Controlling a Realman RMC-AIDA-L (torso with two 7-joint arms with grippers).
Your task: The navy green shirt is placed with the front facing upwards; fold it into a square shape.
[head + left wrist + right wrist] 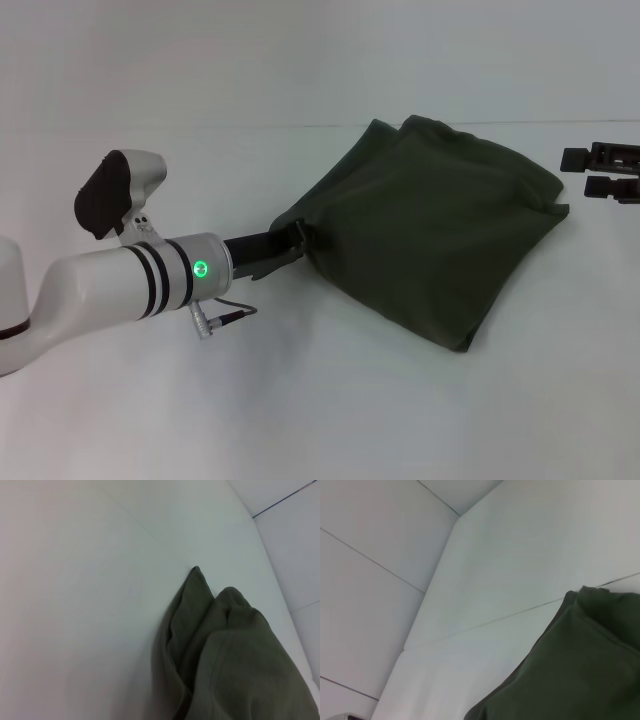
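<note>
The navy green shirt [430, 230] lies folded into a rough four-sided shape on the white table, with no lettering showing. My left gripper [298, 236] is shut on the shirt's left corner, and the cloth bunches and rises toward it. The left wrist view shows folded layers of the shirt [235, 660] close up. Off the shirt's right corner, my right gripper [600, 171] stands open at the right edge of the table with nothing between its fingers. The right wrist view shows an edge of the shirt [570, 670].
The white table [300, 400] stretches bare in front of the shirt and to its left. A seam runs across it behind the shirt. My left arm [120, 270] reaches across the table's left half.
</note>
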